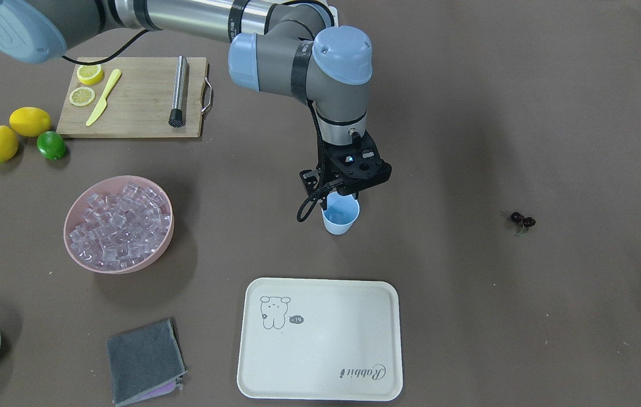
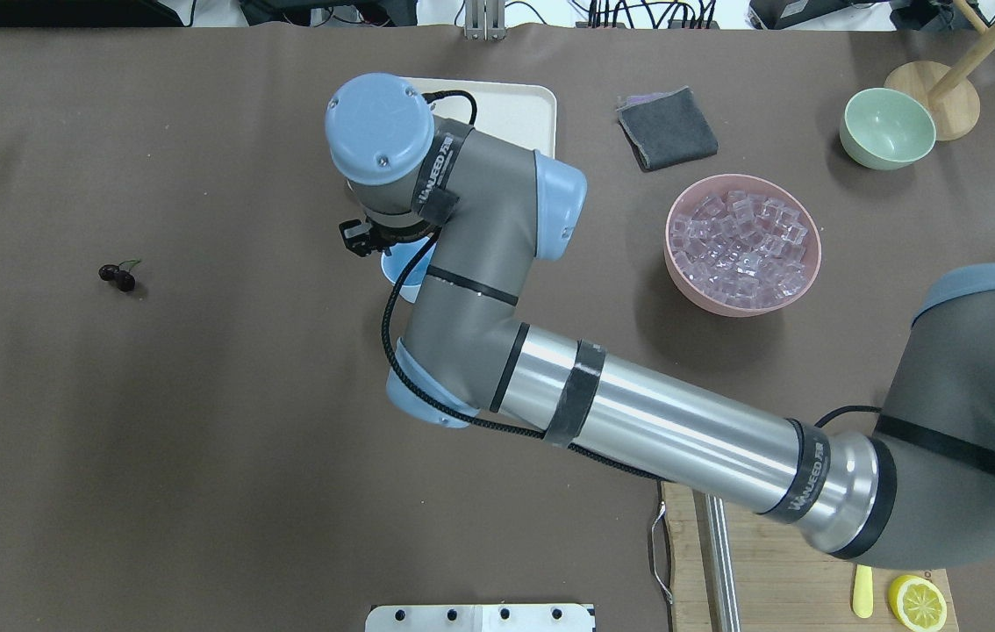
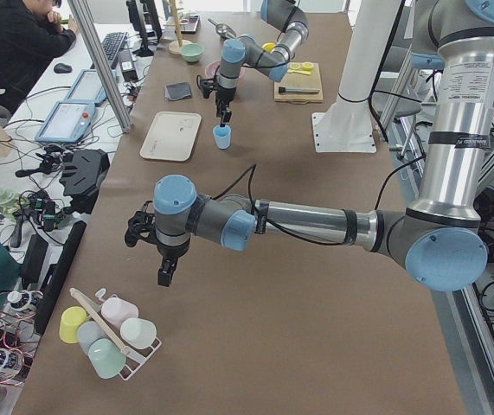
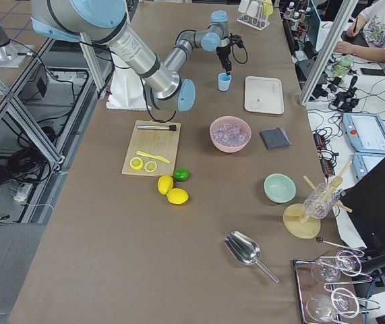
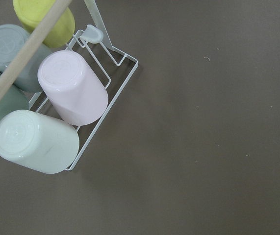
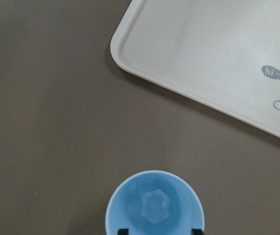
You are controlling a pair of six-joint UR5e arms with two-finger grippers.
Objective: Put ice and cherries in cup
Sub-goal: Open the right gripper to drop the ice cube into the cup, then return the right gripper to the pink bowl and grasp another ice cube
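Right wrist-mounted view: one ice cube (image 6: 154, 206) lies in the cup (image 6: 116, 209); the right gripper (image 1: 343, 193) hangs above, jaws spread, empty. Next probably comes the cherries (image 1: 523, 220), lying well apart on the robot's left.

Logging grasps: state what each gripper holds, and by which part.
Right gripper: nothing; it is open just above the cup, with one ice cube lying inside. Left gripper: nothing.

Bright, even light falls from above. Soft shadows lie around the pink bowl (image 1: 128, 268); the ice (image 1: 120, 223) in it glints. All views are sharp.
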